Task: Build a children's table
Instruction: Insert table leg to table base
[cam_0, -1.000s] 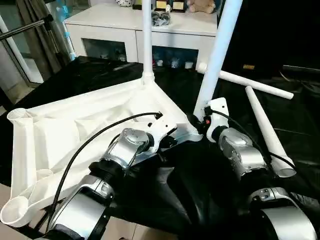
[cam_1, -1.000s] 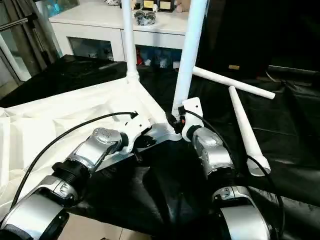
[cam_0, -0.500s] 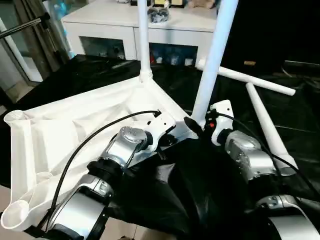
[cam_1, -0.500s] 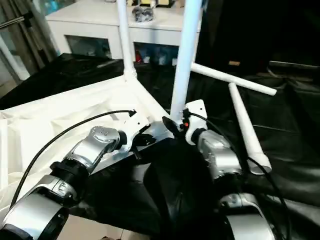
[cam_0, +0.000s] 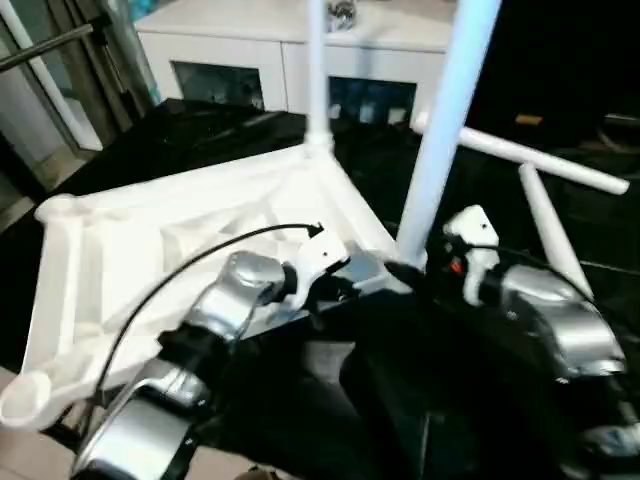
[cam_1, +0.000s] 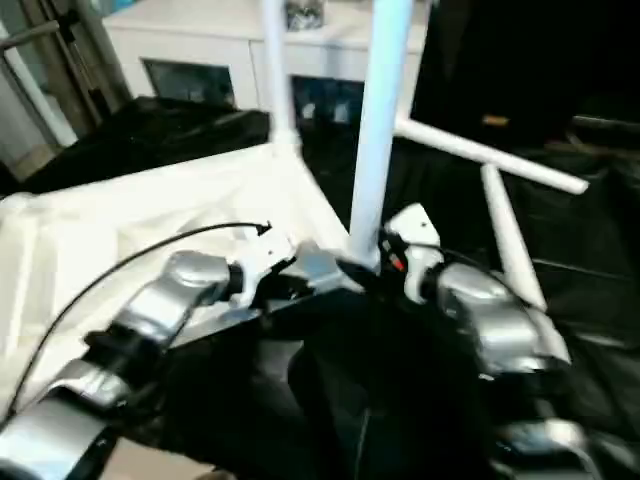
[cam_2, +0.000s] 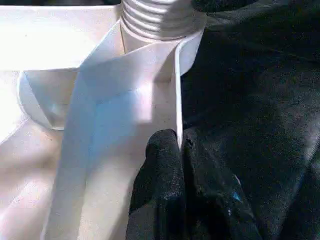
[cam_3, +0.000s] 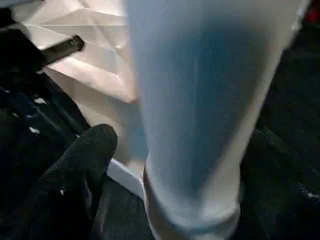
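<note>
The tabletop (cam_0: 190, 240) lies underside up on the black-draped counter (cam_0: 620, 250), two legs (cam_0: 450, 130) standing in its corner sockets, two more lying beside it. The left gripper (cam_2: 176, 150) pinches the tabletop's edge rib. The right gripper (cam_0: 405, 272) stands spread around the near leg's base.

A lived-in room of a home or a showroom made to look like one — at twelve o'clock a white glass-door cabinet (cam_0: 280, 70) with small ornaments on its shelves, at ten o'clock a curtain (cam_0: 130, 40), and black cloth (cam_0: 180, 130) spread underneath.
</note>
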